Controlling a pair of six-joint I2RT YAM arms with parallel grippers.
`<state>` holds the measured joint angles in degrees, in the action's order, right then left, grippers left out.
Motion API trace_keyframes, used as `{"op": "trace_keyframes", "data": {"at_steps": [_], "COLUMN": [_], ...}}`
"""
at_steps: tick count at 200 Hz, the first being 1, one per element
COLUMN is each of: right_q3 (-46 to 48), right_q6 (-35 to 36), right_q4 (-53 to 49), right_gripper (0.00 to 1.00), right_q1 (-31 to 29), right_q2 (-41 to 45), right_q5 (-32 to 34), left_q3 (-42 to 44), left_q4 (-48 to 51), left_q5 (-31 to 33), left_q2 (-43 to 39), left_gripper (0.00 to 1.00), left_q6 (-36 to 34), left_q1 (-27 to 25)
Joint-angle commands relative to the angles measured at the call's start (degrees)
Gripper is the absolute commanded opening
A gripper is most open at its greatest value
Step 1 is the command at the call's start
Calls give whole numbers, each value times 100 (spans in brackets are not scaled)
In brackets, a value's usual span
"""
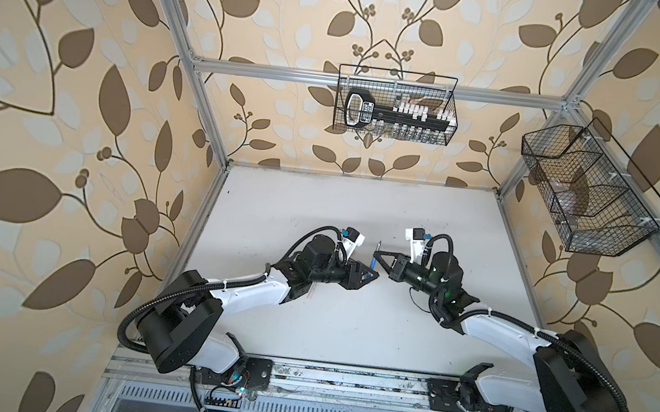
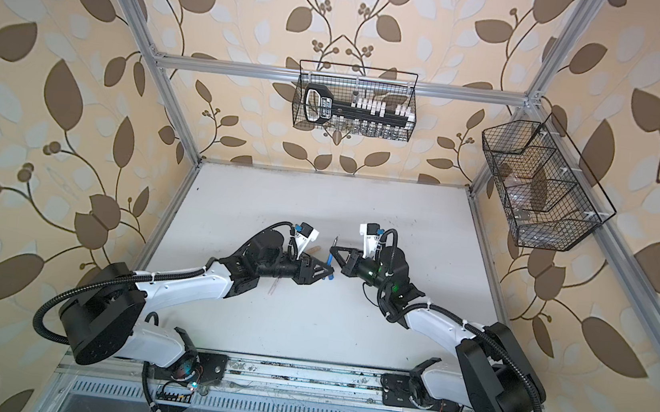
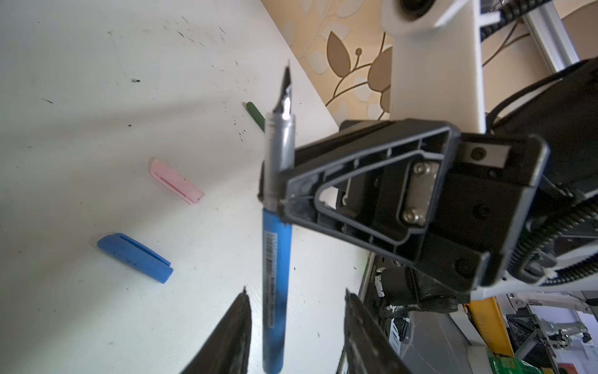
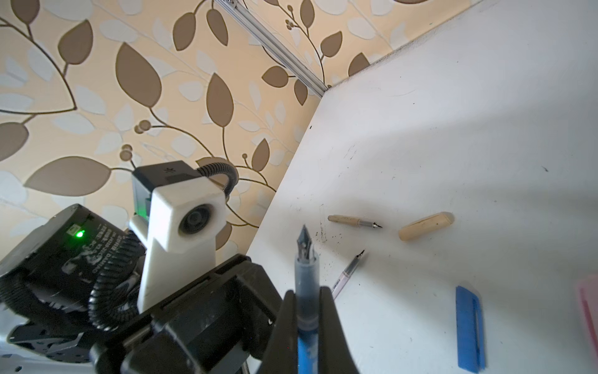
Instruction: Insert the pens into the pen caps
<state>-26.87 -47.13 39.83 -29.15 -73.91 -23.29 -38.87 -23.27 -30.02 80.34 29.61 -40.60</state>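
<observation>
In both top views the two arms reach in from the lower corners and meet at mid-frame above the table [image 1: 362, 202]; their wrists are turned inward so the grippers face each other, nearly tip to tip. The right gripper [image 1: 376, 257] is clamped on the blue pen [image 3: 276, 259] at its grey section, with the nib pointing toward the back wall and the blue barrel sticking out toward the left arm. The left gripper [image 3: 296, 291] straddles that barrel's free end; its jaws stand apart, with a gap on each side of the pen, so it grips nothing.

On the table under the pen lie the blue cap [image 3: 134, 257] and, just past it, the pink cap [image 3: 176, 182]; a green piece [image 3: 255, 113], pen or cap I cannot tell, is partly hidden behind the nib. The right wrist view shows a tan pen [image 4: 352, 221] lying apart from the tan cap [image 4: 425, 226], and near them a pinkish pen [image 4: 348, 272] partly covered by the right gripper. No cap is on a pen.
</observation>
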Motion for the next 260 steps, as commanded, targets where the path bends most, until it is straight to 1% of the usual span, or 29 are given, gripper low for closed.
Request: {"op": "trace_keyframes", "data": {"at_steps": [1,39,89,101,130,143,178,186,198,209,225,241,260], "right_q3": [52,77,84,84,112,118,172,173,150,109,-4,-58,-98], "right_q6": [-125,-129,-124,-123,-160,-168,-183,-121,19,165,418,486,503], "right_q4": [303,366,376,389,444,462,466,348,13,-313,-754,-880,-897], "right_gripper": [1,1,1,1,1,1,3,7,20,29,40,46,46], "right_q1": [-26,-56,-76,-90,-111,-134,-148,-128,-85,-23,39,34,19], "right_q2": [93,90,165,149,128,118,179,246,393,532,653,678,640], "right_q5": [140,163,184,145,70,44,12,9,-16,-69,-266,-383,-431], "left_q3": [-303,-384,-409,-411,-402,-393,-526,-578,-670,-724,-775,-793,-795], "left_q4": [-20,21,111,128,191,209,561,733,1027,1235,1402,1457,1465], "left_q5": [-239,-303,-259,-241,-151,-112,50,97,157,164,113,61,-1], "left_q2": [21,114,105,105,64,29,-77,-110,-164,-214,-267,-304,-317], "left_gripper": [50,50,43,38,29,20,2,0,0,0,0,0,0], "left_q6": [-90,-95,-192,-209,-262,-286,-503,-590,-740,-873,-977,-1013,-1023], "left_q1": [-71,-116,-115,-115,-115,-115,-115,-115,-115,-115,-115,-115,-124]}}
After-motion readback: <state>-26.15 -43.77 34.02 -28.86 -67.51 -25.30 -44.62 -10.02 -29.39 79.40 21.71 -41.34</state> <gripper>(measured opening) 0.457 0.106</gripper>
